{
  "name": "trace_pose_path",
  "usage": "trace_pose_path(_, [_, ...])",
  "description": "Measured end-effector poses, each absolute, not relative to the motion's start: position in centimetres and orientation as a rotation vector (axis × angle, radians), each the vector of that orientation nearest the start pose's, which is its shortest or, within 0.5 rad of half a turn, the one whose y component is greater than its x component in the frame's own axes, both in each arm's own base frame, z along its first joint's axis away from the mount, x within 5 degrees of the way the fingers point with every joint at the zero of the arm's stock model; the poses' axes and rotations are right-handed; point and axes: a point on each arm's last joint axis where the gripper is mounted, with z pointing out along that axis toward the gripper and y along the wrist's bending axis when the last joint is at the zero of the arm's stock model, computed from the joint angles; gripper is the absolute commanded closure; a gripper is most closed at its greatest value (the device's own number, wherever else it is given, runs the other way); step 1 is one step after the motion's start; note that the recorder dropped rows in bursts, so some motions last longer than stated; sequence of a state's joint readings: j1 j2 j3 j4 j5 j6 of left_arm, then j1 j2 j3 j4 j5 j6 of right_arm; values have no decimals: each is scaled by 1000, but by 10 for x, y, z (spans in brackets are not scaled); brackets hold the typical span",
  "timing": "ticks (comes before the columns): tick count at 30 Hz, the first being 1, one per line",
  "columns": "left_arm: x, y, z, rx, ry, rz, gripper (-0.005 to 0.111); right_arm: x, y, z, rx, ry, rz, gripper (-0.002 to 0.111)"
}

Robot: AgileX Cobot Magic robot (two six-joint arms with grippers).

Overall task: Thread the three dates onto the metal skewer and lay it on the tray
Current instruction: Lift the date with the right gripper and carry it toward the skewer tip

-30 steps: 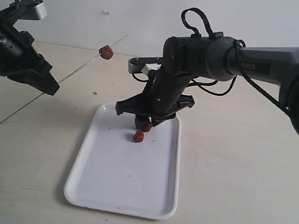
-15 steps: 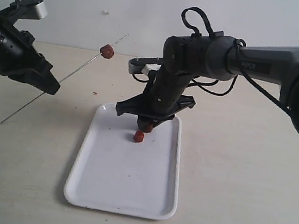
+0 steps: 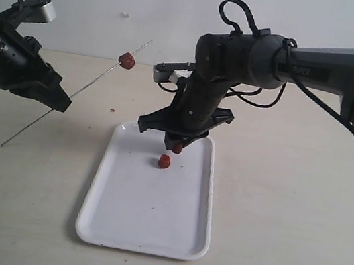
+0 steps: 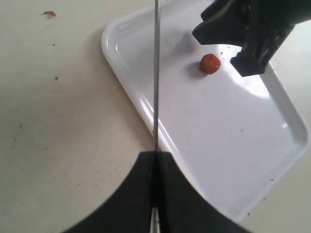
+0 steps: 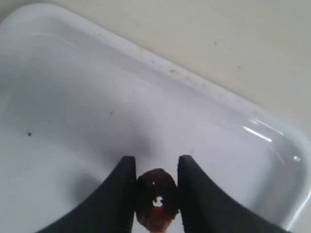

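Beige tabletop, plain white wall behind. Clock directions are read on the exterior view, with 12 toward the wall.

Tray: white, flat on the table at centre, long axis running 12 to 6.

Left gripper: held above the table at about 10 o'clock from the tray, well apart from it. The jaws are clamped tight on the metal skewer. In the left wrist view the rod comes out from between the black fingers with no gap showing. The rod slants from 7 o'clock, low, to 1 o'clock, high. I cannot tell whether the low end touches the table.

Threaded date: on the rod near its high end, with a short bare length beyond it.

Right gripper: points down over the 12 o'clock end of the tray. Its jaws are only slightly apart, pinching the held date from both sides. In the right wrist view the fruit fills the gap between the two fingertips. The held date appears to be clear of the tray floor.

Loose date: lies on the tray floor, just at 7 o'clock from the held one, near it but not touching.

Reddish crumb: on the table at 11 o'clock from the tray.
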State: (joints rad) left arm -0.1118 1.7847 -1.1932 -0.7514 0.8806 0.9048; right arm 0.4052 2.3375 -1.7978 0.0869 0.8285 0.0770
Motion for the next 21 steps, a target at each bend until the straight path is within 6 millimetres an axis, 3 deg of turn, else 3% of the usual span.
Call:
trace_pose_path(8, [346,-87,216,757,2546,-691,107,437,194,141,-413,2868,189,79])
trace_pose_path(15, [347,-88,211,756,2558,-701,107,430,188,176,-433,2860,150,79])
trace_pose_path(21, [347,-88,211,761,2560,-706,107,419,175,203,-438,2897,10,79])
